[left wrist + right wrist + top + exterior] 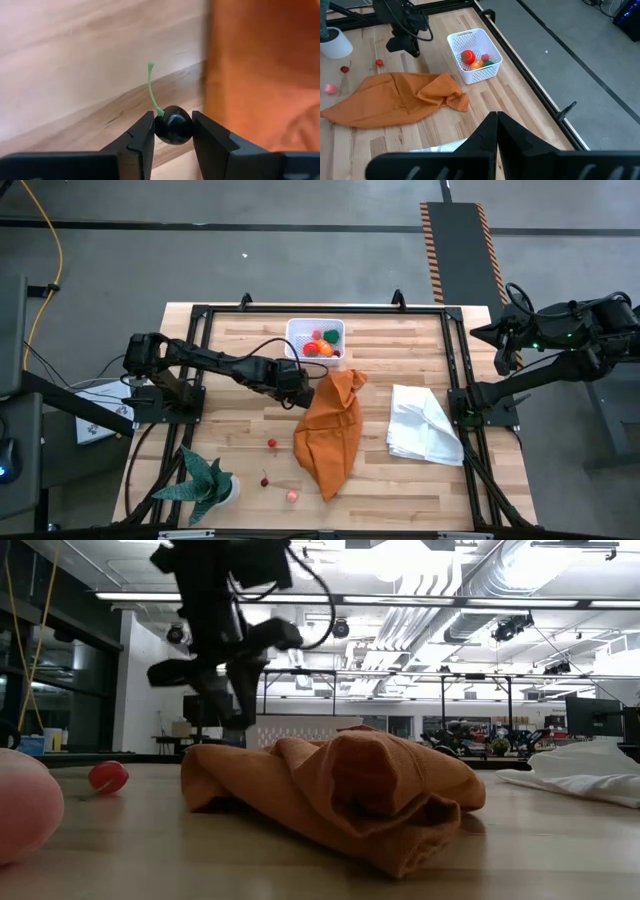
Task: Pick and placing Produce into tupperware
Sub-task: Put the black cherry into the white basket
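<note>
My left gripper is shut on a dark cherry with a green stem. It hovers near the upper left corner of the orange cloth, just near of the white tub. The tub holds red, orange and green produce. Loose on the wood lie a small red piece, a cherry and a pink piece. My right gripper is shut and empty, waiting high over the table's right edge. My left gripper pinches the dark cherry's round body between its two fingertips, one on each side. The fingers come from above, slanting down. The green stem sticks out free beyond the fingertips, and the cherry looks lifted clear of the wood.
A crumpled white cloth lies right of the orange cloth. A green spiky potted plant stands at the near left corner. A black frame borders the table. Bare wood lies between the plant and the orange cloth.
</note>
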`<action>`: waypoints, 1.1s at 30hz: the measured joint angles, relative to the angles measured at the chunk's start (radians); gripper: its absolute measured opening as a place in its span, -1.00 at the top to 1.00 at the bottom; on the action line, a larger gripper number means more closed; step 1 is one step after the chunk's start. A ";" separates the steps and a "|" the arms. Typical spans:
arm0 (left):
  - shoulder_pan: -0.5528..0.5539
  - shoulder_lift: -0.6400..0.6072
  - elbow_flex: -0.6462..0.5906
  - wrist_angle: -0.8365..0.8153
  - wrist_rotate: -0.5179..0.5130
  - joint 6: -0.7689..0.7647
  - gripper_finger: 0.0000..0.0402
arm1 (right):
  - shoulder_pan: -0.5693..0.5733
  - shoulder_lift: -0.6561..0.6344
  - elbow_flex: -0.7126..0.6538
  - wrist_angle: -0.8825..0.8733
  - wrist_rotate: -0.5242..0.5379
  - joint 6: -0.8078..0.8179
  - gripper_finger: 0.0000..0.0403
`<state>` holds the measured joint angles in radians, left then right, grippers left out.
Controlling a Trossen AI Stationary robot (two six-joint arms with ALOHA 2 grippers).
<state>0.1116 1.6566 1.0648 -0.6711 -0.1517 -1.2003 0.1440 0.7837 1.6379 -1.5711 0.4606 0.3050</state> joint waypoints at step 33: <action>0.257 -0.002 0.366 -0.249 0.006 0.494 0.45 | 0.000 0.000 0.000 0.000 0.000 0.033 1.00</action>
<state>0.3689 1.6550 1.4303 -0.9199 -0.1460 -0.7065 0.1440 0.7837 1.6379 -1.5707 0.4606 0.3377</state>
